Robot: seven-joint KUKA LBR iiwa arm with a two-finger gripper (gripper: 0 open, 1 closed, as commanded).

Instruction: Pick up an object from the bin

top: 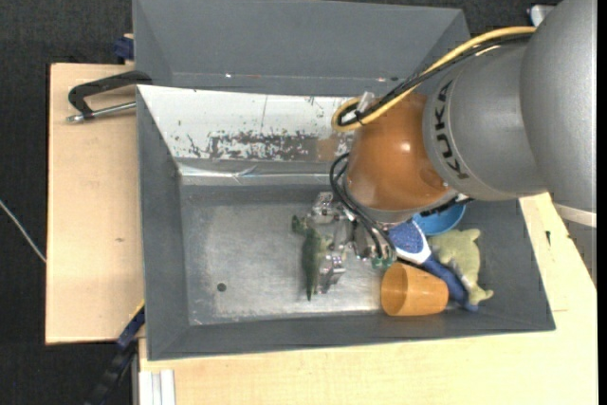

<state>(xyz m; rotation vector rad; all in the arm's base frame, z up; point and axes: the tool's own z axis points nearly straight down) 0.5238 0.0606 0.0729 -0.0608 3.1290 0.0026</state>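
Remote pick, seen from above: my end effector (329,247) sits low over the middle of the grey bin (237,270) floor, right against a slender dark green toy (310,263) lying on the side away from the arm. I cannot tell whether it is spread or pressed together. Near it, by the bin's right wall, lies a small heap: an orange cup (413,291) on its side, a white-and-blue piece (413,242) and a pale yellow soft shape (465,251)
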